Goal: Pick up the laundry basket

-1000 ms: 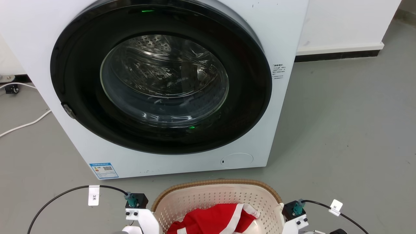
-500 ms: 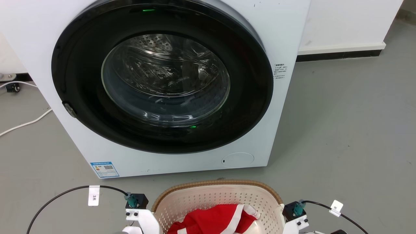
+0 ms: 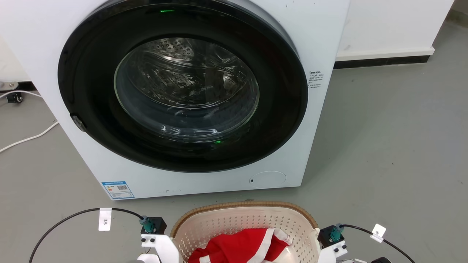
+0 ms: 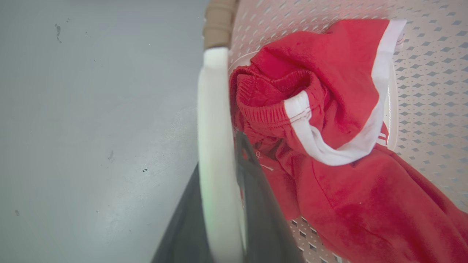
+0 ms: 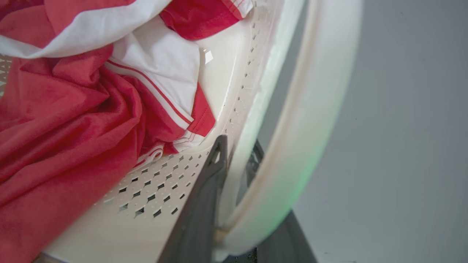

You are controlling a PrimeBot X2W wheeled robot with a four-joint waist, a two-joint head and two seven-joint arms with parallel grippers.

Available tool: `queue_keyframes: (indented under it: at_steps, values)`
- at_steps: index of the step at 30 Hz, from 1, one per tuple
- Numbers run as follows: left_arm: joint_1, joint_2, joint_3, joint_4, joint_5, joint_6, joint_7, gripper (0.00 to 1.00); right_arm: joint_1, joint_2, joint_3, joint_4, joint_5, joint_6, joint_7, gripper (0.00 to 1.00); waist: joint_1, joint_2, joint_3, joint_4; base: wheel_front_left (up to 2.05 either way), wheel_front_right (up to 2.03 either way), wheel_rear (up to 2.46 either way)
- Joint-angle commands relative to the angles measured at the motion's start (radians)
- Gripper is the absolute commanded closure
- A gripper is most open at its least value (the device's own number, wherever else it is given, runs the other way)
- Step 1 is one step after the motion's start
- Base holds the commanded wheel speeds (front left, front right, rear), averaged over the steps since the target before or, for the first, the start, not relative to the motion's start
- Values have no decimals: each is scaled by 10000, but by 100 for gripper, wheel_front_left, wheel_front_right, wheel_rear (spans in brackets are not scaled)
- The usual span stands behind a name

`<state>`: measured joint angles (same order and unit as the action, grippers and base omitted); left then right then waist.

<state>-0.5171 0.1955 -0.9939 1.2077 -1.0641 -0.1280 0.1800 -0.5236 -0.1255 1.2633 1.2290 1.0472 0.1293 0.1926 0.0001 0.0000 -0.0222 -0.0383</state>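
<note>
Fingers of the left gripper (image 4: 219, 157) rise from the bottom middle of the left wrist view. They straddle the white handle (image 4: 215, 109) of the laundry basket (image 4: 420, 73). One dark finger lies on the inner side against the red garment (image 4: 340, 91); the other is on the floor side, largely hidden behind the blurred bar. They appear clamped on the handle, though the blur hides the contact itself.

The right gripper (image 5: 237, 146) comes up from the bottom middle of the right wrist view. It is closed on the pale band of the basket's side, just inside the looping second handle (image 5: 314, 120), with one finger inside the perforated wall and one in the gap behind it.

In the head view the basket (image 3: 241, 207) sits at the bottom centre of the frame, brown rim uppermost, with the red and white garment (image 3: 237, 245) heaped inside. Black cables (image 3: 73, 215) curve in from the lower left and lower right toward the basket's two sides. Above it stands the white washer (image 3: 321, 36) with its round dark door (image 3: 182, 87) shut. Grey floor (image 3: 384, 146) fills the right of the frame, and a white cable (image 3: 29, 138) lies at the left edge.
</note>
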Motion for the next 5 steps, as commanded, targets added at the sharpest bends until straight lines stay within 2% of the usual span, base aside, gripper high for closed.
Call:
queue_keyframes:
  at_steps: [1, 5]
  values:
    - [-174, 142, -56, 35, -51, -35, -96, 100, -101, -129, 53, 72, 21, 25, -52, 100, -1, 0, 8, 5, 0, 0, 0]
    - [-196, 112, -135, 47, -129, -35, -114, 100, -106, -152, 71, 73, 57, 25, -47, 100, -1, 0, 21, 12, 0, 0, 0]
